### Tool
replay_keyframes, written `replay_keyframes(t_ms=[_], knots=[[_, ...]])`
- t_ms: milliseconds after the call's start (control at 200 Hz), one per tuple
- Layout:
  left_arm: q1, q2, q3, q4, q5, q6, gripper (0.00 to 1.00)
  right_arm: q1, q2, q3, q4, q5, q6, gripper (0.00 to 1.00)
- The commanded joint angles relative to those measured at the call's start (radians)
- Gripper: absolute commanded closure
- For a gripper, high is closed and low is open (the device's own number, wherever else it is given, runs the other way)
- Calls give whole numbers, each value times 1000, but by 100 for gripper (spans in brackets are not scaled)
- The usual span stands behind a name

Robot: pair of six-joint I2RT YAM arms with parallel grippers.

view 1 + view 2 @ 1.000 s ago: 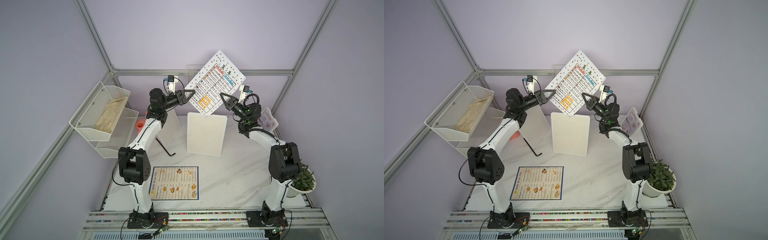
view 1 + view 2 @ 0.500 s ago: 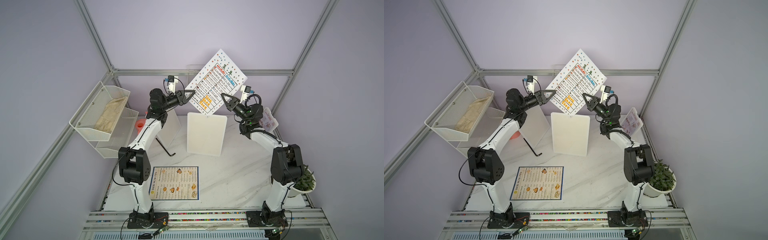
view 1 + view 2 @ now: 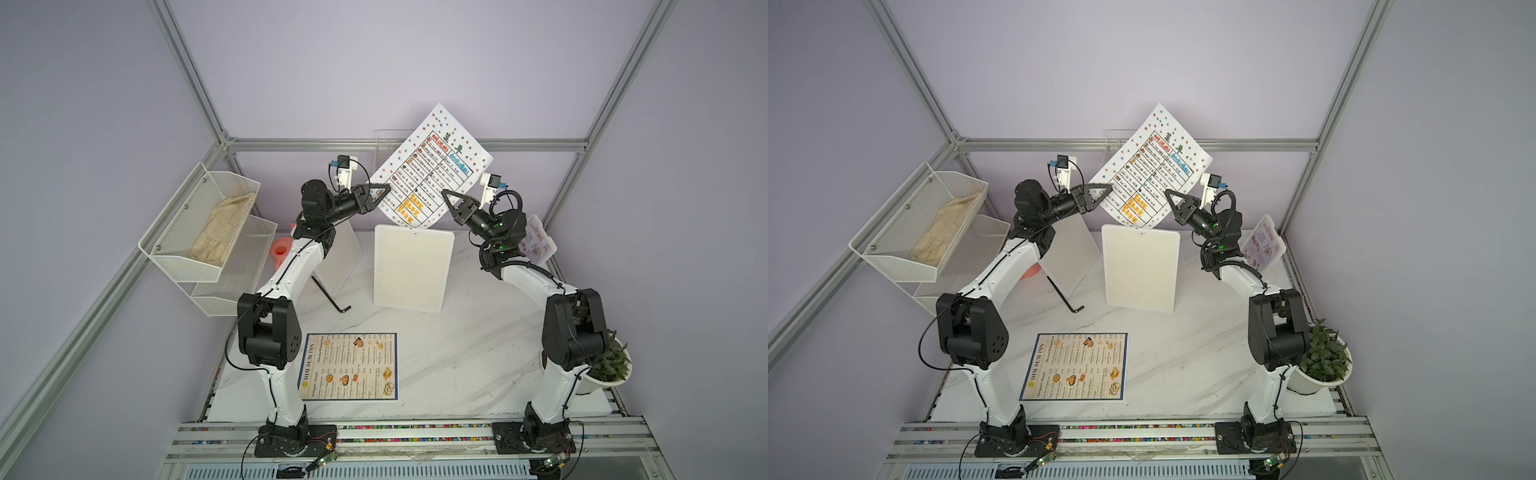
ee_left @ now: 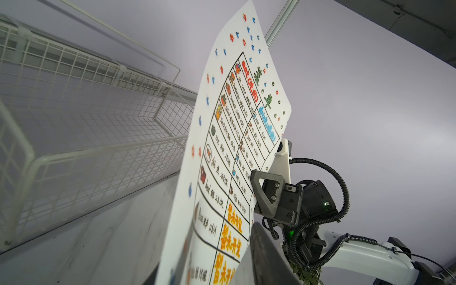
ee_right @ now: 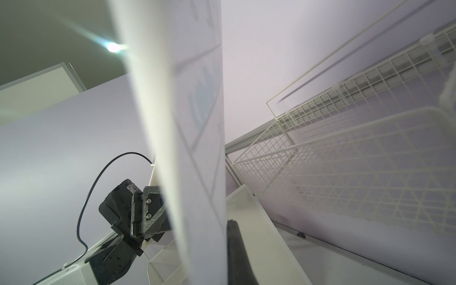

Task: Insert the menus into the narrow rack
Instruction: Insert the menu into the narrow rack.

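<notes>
The dotted sheet (image 3: pixel 432 174), headed "eat" and "drink", hangs upper centre, pinched by the closed right end effector (image 3: pixel 444 192); the left end effector (image 3: pixel 384 190) straddles its edge, grip unclear. The "DIM SUM INN" menu (image 3: pixel 351 368) lies lower centre on the bench (image 3: pixel 457 353). Positions match a second ago

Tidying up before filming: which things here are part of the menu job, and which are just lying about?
Job: dotted menu, DIM SUM INN menu, small printed card, wire rack.
Lying about: white board, hex key, potted plant, wall baskets.
</notes>
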Motion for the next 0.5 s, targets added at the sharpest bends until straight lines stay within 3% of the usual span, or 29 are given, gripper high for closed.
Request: replay_keyframes(t_ms=[0,495], knots=[[-5,-33,-26,12,12,30,62,-9,-49,-12,30,-20,-6,100],[-11,-10,3,5,32,28,62,-33,-28,3,42,-61,-9,100]])
